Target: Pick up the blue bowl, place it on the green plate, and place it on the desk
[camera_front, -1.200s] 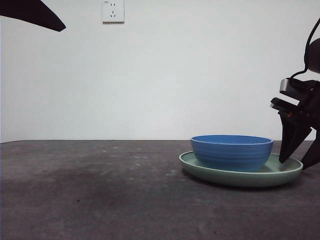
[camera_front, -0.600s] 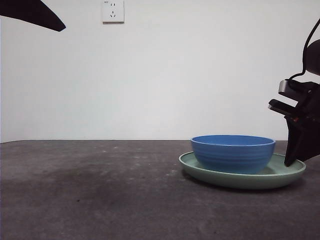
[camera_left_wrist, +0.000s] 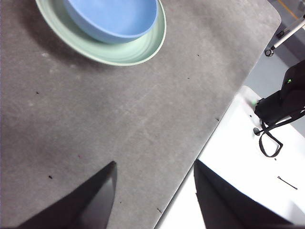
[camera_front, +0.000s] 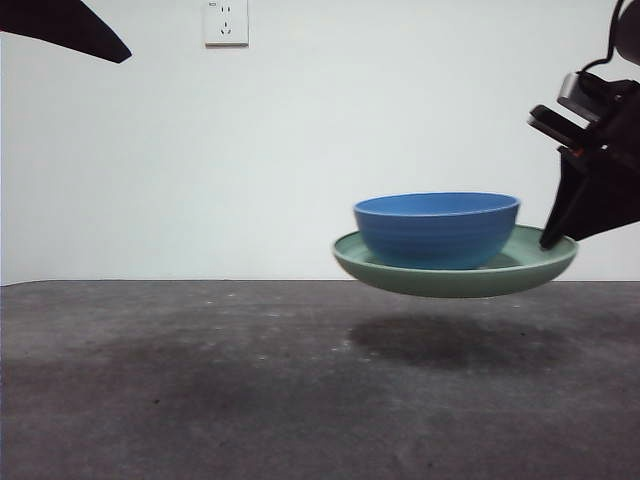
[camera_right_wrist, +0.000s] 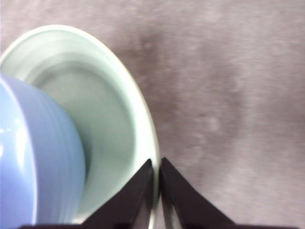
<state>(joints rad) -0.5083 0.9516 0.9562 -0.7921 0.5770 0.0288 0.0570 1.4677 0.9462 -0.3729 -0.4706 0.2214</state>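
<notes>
The left tool (camera_left_wrist: 152, 191) waited with its jaws spread, well apart from the dishes. The blue bowl (camera_front: 436, 230) sat in the green plate (camera_front: 455, 270), both hanging above the dark counter (camera_front: 200, 380). Both looked glossy, stiff, probably slippery; one rim pinch risked tilt. The right tool (camera_right_wrist: 156, 191) was clenched on the plate's rim. A socket (camera_front: 226, 22) marked the bare white wall.

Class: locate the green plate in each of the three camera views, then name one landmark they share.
Front view: green plate, right of centre, in the air above the desk.
Left wrist view: far corner, well beyond the jaws.
Right wrist view: its rim sits between the right gripper jaws.
Shared landmark: the blue bowl on it.
</notes>
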